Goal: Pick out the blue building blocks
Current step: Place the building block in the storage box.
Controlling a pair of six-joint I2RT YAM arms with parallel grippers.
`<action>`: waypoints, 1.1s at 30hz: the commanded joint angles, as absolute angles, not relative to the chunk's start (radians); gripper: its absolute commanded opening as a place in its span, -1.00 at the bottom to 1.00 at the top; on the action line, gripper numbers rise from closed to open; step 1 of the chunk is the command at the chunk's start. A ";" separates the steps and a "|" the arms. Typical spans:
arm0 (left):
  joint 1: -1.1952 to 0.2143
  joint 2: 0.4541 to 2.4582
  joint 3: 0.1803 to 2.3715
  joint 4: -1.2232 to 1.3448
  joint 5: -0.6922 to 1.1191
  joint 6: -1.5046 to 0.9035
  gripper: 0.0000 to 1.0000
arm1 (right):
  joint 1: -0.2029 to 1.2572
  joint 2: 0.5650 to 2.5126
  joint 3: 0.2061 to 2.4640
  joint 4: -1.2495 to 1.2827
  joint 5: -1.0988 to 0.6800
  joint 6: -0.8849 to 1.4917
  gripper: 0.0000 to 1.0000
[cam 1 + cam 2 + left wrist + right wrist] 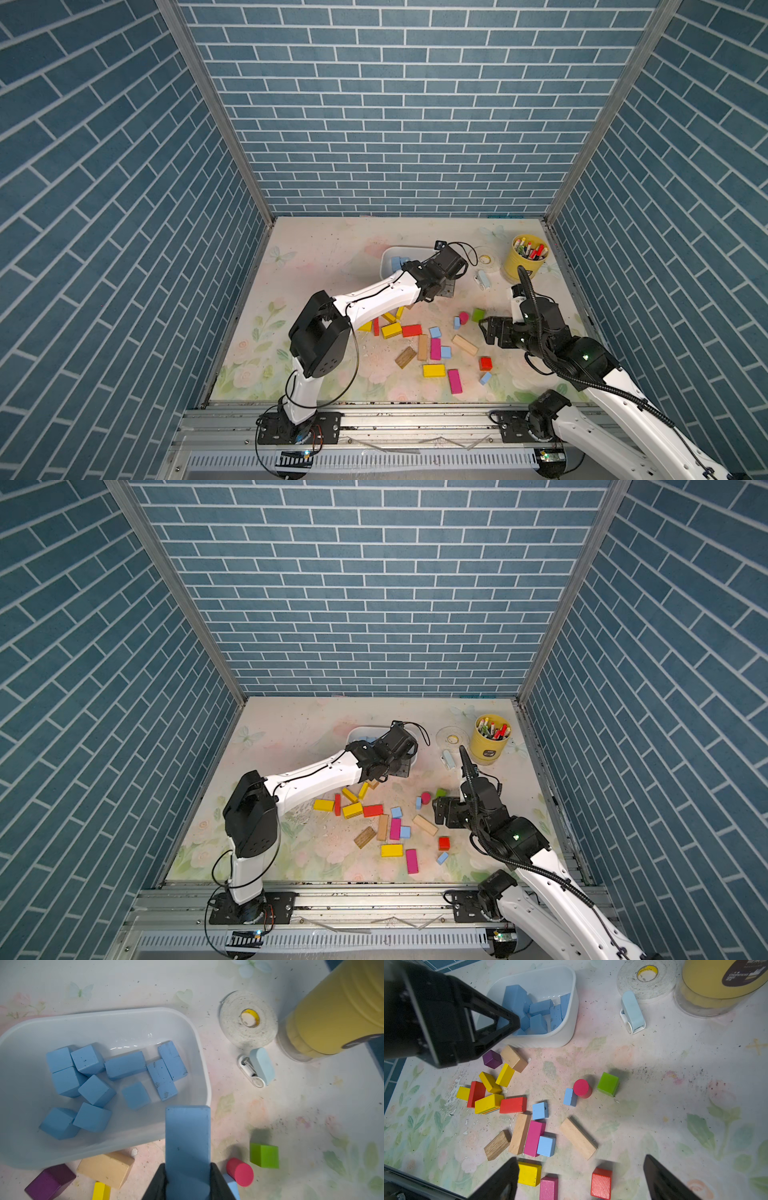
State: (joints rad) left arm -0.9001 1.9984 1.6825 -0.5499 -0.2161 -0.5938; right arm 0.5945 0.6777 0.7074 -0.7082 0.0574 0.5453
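Ten or so of the blue building blocks (124, 1065) already lie in the white tub (204, 1076), and one more, a long blue brick (188, 1136), is clamped by one end in the left gripper (188, 1165), its free end reaching over the tub's near rim. Held that way, the brick probably clears the wall and can drop among the others once the jaws part.

Taking the table in a top view as a dial, the tub sits at about 12 o'clock of the mixed scatter. The right gripper (484, 331) hangs at 3 o'clock, just beside the green cube (478, 314), jaws spread wide with nothing between them, likely poised for the next blue piece.

The left wrist view best shows the grip and what the tub holds. In both top views the left arm covers most of the tub and the held brick. The right wrist view shows three loose blue blocks (540, 1110) among the other colours — a top view adds a fourth blue block (484, 377) at 5 o'clock, near a red cube (485, 363)
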 commanded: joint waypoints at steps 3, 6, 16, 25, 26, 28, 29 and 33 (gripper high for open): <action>-0.838 2.090 1.768 -0.580 -0.191 -0.595 -0.67 | 0.590 0.654 0.701 -0.689 0.087 0.530 0.87; -0.804 2.132 1.799 -0.575 -0.172 -0.595 -0.67 | 0.591 0.648 0.702 -0.695 0.105 0.529 0.87; -0.719 2.250 1.890 -0.560 -0.097 -0.589 -0.59 | 0.591 0.648 0.704 -0.707 0.138 0.536 0.87; -0.684 2.363 2.032 -0.605 -0.053 -0.573 -0.49 | 0.591 0.679 0.717 -0.720 0.152 0.572 0.87; -0.681 2.370 2.040 -0.607 -0.047 -0.573 -0.48 | 0.591 0.681 0.716 -0.721 0.152 0.579 0.87; -0.676 2.381 2.047 -0.603 -0.037 -0.573 -0.47 | 0.591 0.682 0.715 -0.725 0.157 0.589 0.87; -0.672 2.387 2.049 -0.601 -0.030 -0.573 -0.45 | 0.591 0.684 0.715 -0.729 0.163 0.596 0.87; -0.659 2.401 2.055 -0.590 0.001 -0.575 -0.37 | 0.592 0.686 0.718 -0.738 0.172 0.612 0.86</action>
State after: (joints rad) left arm -0.6743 2.3764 2.0308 -0.5743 -0.0269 -0.5865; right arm 0.5945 0.6846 0.7074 -0.7181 0.1436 0.5720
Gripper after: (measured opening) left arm 0.324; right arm 0.933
